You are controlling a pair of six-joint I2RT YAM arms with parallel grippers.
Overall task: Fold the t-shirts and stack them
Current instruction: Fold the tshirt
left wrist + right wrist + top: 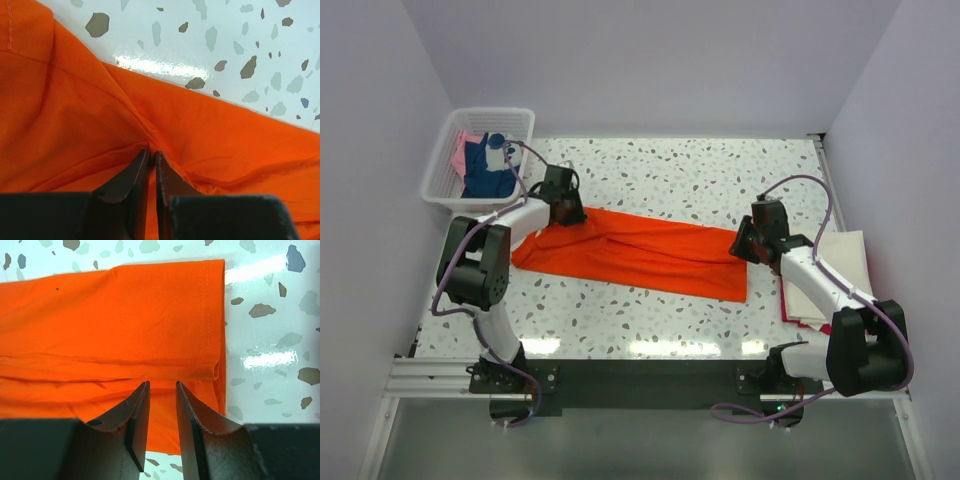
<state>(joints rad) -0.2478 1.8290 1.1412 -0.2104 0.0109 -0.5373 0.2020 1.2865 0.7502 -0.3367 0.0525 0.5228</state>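
Observation:
The bright orange t-shirt (640, 255) lies folded into a long band across the middle of the table. My left gripper (565, 210) is at its upper left end. In the left wrist view the gripper (151, 152) is shut on a pinched fold of the orange cloth (75, 110). My right gripper (742, 248) is at the band's right end. In the right wrist view the gripper (161, 384) stands narrowly open over the hemmed edge of the orange cloth (110, 320), with cloth showing behind the gap.
A white mesh basket (440, 165) at the back left holds a navy t-shirt (480, 178) and a pink one (465, 150). At the right edge a cream-white t-shirt (845, 262) lies on a red one (800, 320), partly under my right arm.

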